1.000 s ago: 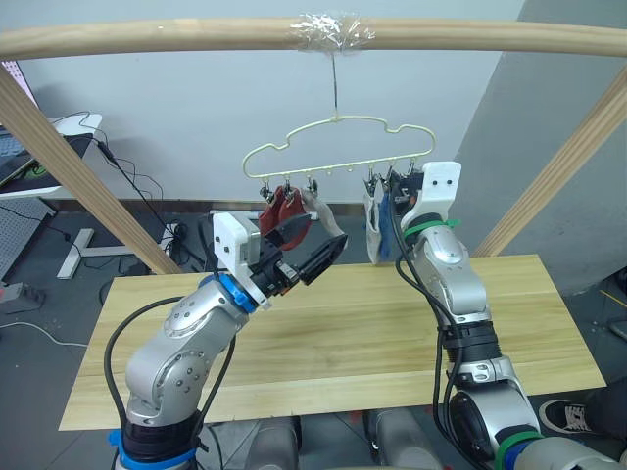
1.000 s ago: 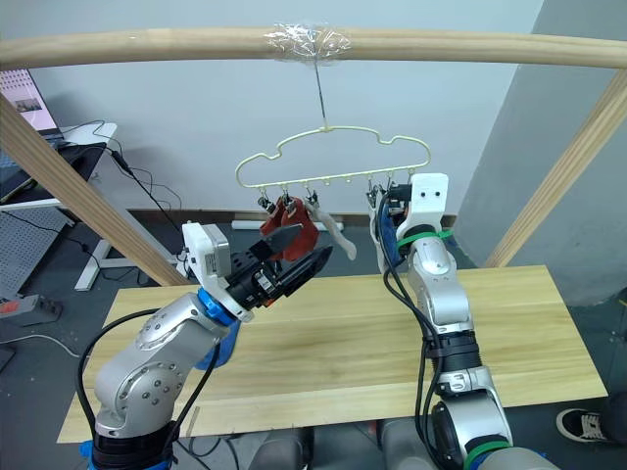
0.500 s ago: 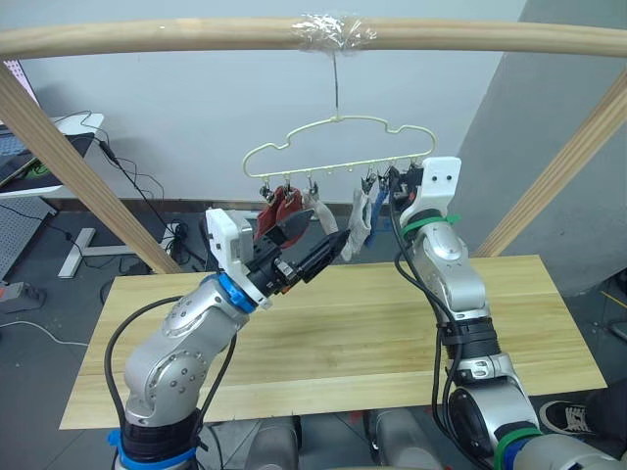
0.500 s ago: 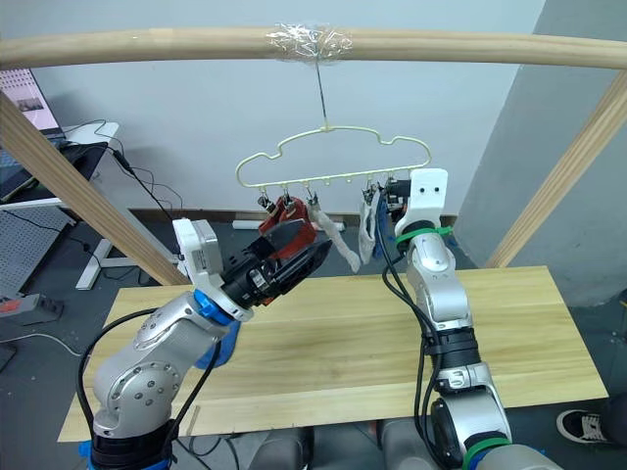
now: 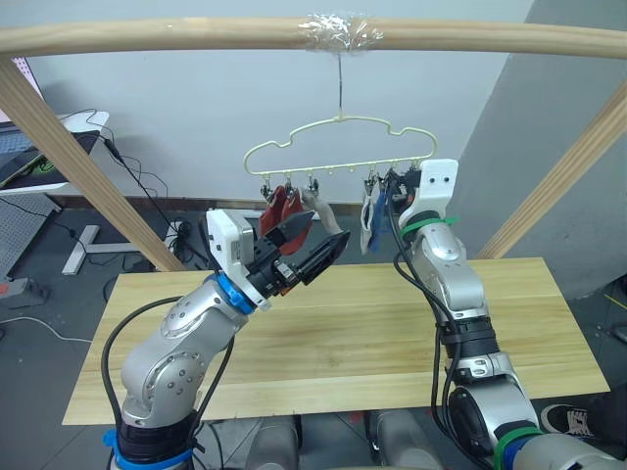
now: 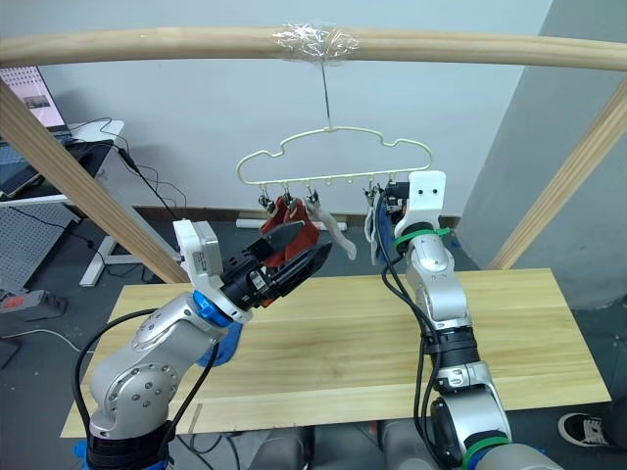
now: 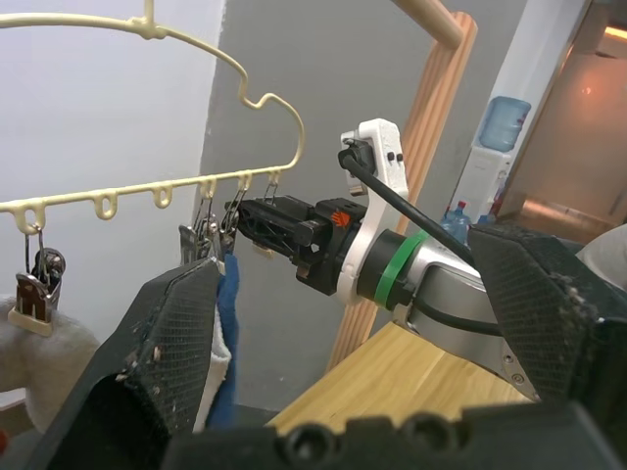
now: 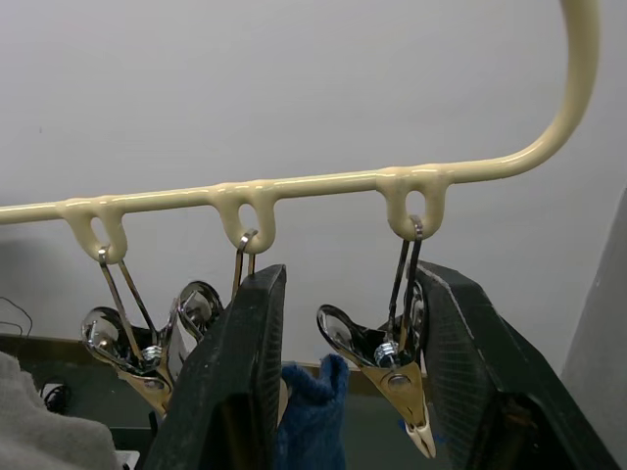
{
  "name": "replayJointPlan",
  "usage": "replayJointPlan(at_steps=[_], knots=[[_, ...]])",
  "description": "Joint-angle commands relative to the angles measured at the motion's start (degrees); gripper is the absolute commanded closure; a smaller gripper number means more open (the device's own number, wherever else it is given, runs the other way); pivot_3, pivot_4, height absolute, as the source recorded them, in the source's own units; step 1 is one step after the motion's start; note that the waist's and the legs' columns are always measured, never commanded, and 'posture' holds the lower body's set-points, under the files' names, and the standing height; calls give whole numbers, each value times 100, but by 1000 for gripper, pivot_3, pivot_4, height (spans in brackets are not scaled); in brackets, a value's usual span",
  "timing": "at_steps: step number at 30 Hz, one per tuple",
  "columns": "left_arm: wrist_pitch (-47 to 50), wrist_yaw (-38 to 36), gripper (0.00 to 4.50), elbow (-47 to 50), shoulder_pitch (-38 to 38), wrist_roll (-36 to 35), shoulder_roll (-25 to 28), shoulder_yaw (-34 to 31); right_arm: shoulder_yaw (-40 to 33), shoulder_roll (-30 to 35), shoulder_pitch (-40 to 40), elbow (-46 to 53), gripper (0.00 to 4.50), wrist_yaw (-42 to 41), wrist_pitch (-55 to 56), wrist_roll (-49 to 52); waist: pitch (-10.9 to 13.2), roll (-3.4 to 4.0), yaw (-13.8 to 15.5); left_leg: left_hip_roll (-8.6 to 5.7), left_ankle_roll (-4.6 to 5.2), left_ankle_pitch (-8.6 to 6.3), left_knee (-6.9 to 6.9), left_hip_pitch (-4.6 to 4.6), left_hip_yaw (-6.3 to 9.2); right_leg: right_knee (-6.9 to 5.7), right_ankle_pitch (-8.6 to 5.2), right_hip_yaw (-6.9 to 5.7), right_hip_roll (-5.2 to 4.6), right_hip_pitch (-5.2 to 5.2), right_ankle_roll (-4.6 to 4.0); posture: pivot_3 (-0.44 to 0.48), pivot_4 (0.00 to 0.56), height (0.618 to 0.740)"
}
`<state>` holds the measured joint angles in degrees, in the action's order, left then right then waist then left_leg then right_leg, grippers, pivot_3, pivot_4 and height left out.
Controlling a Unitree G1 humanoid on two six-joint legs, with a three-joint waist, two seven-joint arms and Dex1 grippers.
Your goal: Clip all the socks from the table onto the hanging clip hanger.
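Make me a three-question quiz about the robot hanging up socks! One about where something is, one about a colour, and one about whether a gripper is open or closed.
1. Where are the rust-red socks?
A. clipped near the left end of the clip hanger
B. flat on the table
C. draped over the wooden pole

2. What colour is the sock hanging just below the right gripper?
A. yellow
B. blue
C. green

3. How are the left gripper's fingers?
A. clamped on a sock
B. gripping the pole
C. open, holding nothing

Answers:
1. A: the red socks hang from clips at the hanger's left end, above the table.
2. B: the right wrist view shows the blue sock between the fingers, under the clips.
3. C: the left wrist view shows both fingers spread apart with nothing between.
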<state>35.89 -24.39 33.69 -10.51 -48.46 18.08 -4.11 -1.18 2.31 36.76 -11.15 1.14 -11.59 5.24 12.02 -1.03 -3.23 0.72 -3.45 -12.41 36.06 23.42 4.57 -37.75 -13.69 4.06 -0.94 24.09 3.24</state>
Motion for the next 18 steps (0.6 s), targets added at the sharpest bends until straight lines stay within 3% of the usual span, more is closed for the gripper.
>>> replayJointPlan(at_steps=[1, 9, 14, 18], knots=[[-81, -11, 0, 247, 16, -68, 6, 55, -65, 10, 152, 106, 2473, -44, 126, -15, 0, 0, 1, 0, 0, 0, 0, 0, 0, 0, 0, 0, 0, 0, 0, 26, 167, 740], [-103, -4, 0, 209, 22, -38, -19, 102, -121, 51, 129, 85, 4486, -83, -40, 59, 0, 0, 2, 0, 0, 0, 0, 0, 0, 0, 0, 0, 0, 0, 0, 21, 168, 740], [-181, 37, 0, 51, 77, 259, -4, 212, -219, 146, 118, 227, 4486, -187, -320, 179, 0, 0, 2, 0, 0, 0, 0, 0, 0, 1, 0, 0, 0, -1, 0, 9, 169, 740], [-373, 174, 0, -570, 326, 1034, 231, 92, -366, 510, 164, 738, 4486, -600, -1557, 584, 0, 0, 1, 0, 0, 0, 0, -2, 0, 0, 0, 0, 0, -3, -1, -14, 170, 740]])
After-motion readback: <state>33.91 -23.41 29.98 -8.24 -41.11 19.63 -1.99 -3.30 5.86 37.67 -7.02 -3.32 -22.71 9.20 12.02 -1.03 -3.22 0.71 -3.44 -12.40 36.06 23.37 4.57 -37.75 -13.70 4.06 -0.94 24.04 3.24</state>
